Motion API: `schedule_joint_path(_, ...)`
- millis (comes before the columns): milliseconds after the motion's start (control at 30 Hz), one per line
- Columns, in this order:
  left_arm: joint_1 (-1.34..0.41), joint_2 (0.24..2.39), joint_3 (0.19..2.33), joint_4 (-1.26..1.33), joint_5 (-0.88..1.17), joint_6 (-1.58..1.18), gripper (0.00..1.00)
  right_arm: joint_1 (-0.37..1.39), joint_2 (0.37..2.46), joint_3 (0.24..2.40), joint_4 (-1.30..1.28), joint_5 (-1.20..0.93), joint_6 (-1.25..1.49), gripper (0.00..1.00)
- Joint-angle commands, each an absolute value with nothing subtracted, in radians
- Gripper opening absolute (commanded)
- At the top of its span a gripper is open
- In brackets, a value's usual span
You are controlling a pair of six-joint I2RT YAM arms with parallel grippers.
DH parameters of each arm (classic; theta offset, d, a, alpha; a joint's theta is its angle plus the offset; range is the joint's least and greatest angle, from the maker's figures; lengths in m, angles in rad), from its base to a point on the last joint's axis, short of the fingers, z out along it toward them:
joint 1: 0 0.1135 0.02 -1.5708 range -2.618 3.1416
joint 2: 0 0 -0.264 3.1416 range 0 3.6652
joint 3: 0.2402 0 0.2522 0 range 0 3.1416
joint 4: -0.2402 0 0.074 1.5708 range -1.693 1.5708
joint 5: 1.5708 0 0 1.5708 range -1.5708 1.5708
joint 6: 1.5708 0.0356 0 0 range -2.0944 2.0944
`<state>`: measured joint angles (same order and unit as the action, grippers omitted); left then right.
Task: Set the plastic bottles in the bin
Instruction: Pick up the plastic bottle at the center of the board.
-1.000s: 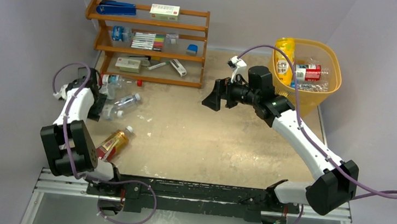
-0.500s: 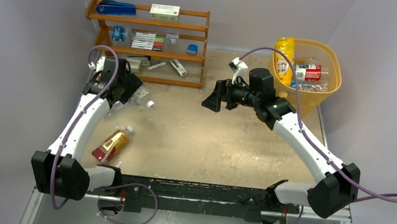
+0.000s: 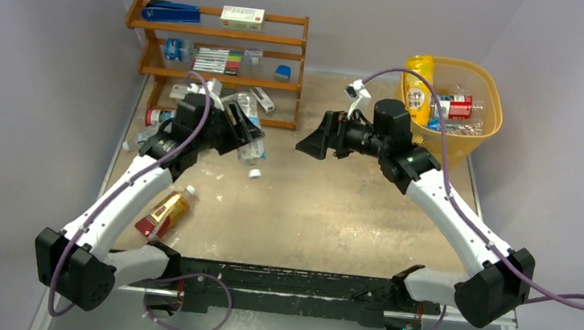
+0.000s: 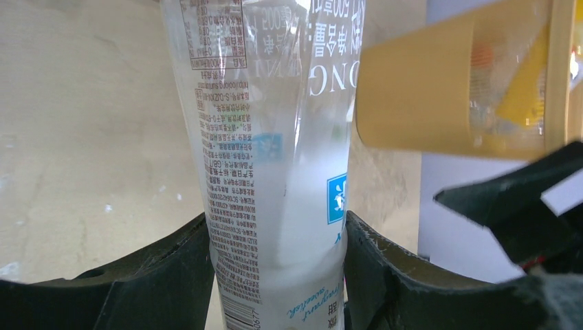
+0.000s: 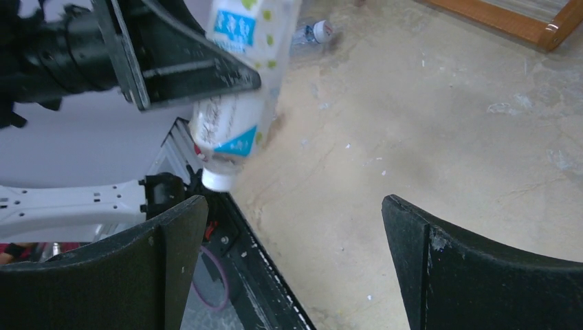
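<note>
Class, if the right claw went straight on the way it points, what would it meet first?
Probably the clear bottle held in the left claw, hanging ahead of the open right claw; depth is unclear, so it might pass beside it.

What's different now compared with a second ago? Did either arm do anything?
The left gripper, shut on a clear bottle, has lifted it from the left side of the table and swung it right, toward the middle, cap hanging down. The right gripper barely shifted; its jaws are wide open and empty. The amber bottle lying on the table and the bin stayed put.
</note>
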<state>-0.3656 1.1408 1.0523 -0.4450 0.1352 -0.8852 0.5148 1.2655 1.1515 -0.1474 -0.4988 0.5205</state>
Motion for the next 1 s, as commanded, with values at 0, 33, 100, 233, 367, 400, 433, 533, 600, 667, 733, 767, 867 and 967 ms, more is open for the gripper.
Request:
schedule_joint_path(0, -0.448, 1.128, 1.02, -0.285, 0.25, -0.819, 0.51, 0.46, 1.197, 1.152, -0.047, -0.6, 0.598, 1.0)
schedule_joint_path(33, -0.475, 1.125, 1.013, -0.263, 0.265, -0.816, 0.51, 0.439, 1.191, 1.149, -0.035, -0.629, 0.611, 1.0)
schedule_joint_path(100, -0.522, 1.119, 0.999, -0.223, 0.284, -0.809, 0.52, 0.406, 1.184, 1.149, -0.013, -0.689, 0.629, 1.0)
schedule_joint_path(233, -0.619, 1.125, 1.005, -0.187, 0.292, -0.774, 0.52, 0.394, 1.188, 1.165, -0.002, -0.742, 0.628, 1.0)
schedule_joint_path(367, -0.706, 1.149, 1.022, -0.17, 0.278, -0.75, 0.52, 0.394, 1.199, 1.169, 0.003, -0.77, 0.627, 1.0)
schedule_joint_path(400, -0.731, 1.157, 1.029, -0.168, 0.265, -0.744, 0.52, 0.394, 1.202, 1.169, 0.006, -0.77, 0.626, 1.0)
schedule_joint_path(433, -0.754, 1.163, 1.036, -0.167, 0.252, -0.737, 0.53, 0.394, 1.205, 1.169, 0.009, -0.765, 0.626, 1.0)
schedule_joint_path(533, -0.808, 1.19, 1.058, -0.167, 0.211, -0.725, 0.53, 0.394, 1.214, 1.168, 0.017, -0.744, 0.626, 1.0)
schedule_joint_path(600, -0.832, 1.204, 1.068, -0.167, 0.188, -0.721, 0.53, 0.394, 1.218, 1.165, 0.008, -0.738, 0.624, 1.0)
schedule_joint_path(667, -0.845, 1.214, 1.071, -0.152, 0.175, -0.724, 0.53, 0.395, 1.221, 1.161, -0.015, -0.732, 0.608, 1.0)
schedule_joint_path(733, -0.853, 1.216, 1.075, -0.14, 0.16, -0.727, 0.53, 0.395, 1.222, 1.158, -0.052, -0.71, 0.586, 1.0)
schedule_joint_path(767, -0.857, 1.216, 1.077, -0.135, 0.15, -0.727, 0.53, 0.395, 1.222, 1.157, -0.077, -0.696, 0.569, 1.0)
schedule_joint_path(867, -0.865, 1.218, 1.088, -0.136, 0.113, -0.721, 0.53, 0.393, 1.217, 1.141, -0.116, -0.664, 0.55, 1.0)
schedule_joint_path(967, -0.869, 1.223, 1.099, -0.133, 0.093, -0.719, 0.53, 0.395, 1.212, 1.122, -0.127, -0.654, 0.544, 1.0)
